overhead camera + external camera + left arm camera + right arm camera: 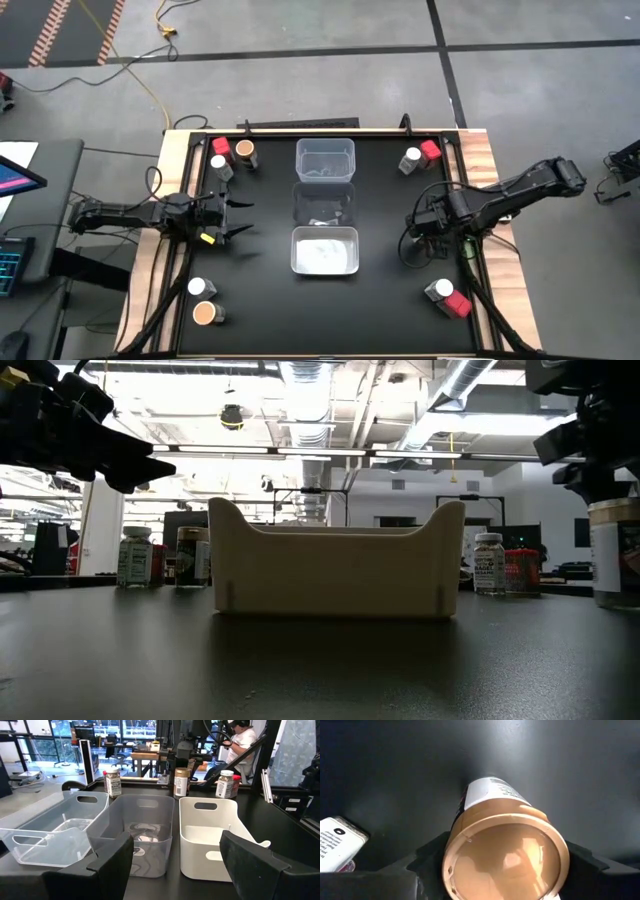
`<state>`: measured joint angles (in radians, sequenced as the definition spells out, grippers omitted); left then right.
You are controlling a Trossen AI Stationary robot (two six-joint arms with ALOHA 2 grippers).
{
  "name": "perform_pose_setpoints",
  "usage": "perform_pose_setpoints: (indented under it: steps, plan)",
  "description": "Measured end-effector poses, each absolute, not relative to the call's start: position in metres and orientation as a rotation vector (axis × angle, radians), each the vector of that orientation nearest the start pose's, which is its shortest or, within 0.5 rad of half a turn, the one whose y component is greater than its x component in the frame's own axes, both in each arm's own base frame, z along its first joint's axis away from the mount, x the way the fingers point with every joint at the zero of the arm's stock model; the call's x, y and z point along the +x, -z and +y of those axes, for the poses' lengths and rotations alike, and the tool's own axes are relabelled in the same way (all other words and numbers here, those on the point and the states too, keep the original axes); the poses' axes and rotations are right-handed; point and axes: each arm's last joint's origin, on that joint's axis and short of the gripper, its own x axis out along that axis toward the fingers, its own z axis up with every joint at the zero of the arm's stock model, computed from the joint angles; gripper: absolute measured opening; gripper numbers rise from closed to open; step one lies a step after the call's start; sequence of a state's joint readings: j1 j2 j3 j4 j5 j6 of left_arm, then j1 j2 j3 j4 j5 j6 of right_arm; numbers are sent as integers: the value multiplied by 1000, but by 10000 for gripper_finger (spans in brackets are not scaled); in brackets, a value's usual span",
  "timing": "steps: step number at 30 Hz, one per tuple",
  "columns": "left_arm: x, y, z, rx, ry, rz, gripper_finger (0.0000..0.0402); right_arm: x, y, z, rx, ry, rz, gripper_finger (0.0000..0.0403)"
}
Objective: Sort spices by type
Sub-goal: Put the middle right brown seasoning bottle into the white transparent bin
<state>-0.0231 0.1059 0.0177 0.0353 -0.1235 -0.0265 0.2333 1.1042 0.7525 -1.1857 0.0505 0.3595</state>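
- Two jars sit at the mat's seven o'clock corner: a white-topped jar and a tan-topped jar beside it.
- At eleven o'clock, three more jars cluster together.
- The left gripper hovers at nine o'clock, fingers spread, holding nothing.
- Three bins line up down the centre.
- The right gripper at three o'clock has its fingers on either side of a tan-lidded jar; contact is unclear.
- Jar pairs stand at one o'clock and five o'clock.
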Motion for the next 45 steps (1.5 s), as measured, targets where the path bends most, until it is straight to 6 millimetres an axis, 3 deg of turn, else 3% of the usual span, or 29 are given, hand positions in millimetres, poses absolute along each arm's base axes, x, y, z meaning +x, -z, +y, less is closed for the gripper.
perform_pose_setpoints:
  steps: [10, 26, 45]
  plan:
    - [103, -164, 1, -23, -102, 52, 285, 152, -218, 35, 118, 174, 1520, 311]
    - [103, -165, 1, -23, -101, 51, 285, 163, -272, 25, 217, 223, 1416, 310]
    - [103, -164, 1, -23, -102, 52, 285, 162, -276, 23, 219, 233, 1422, 310]
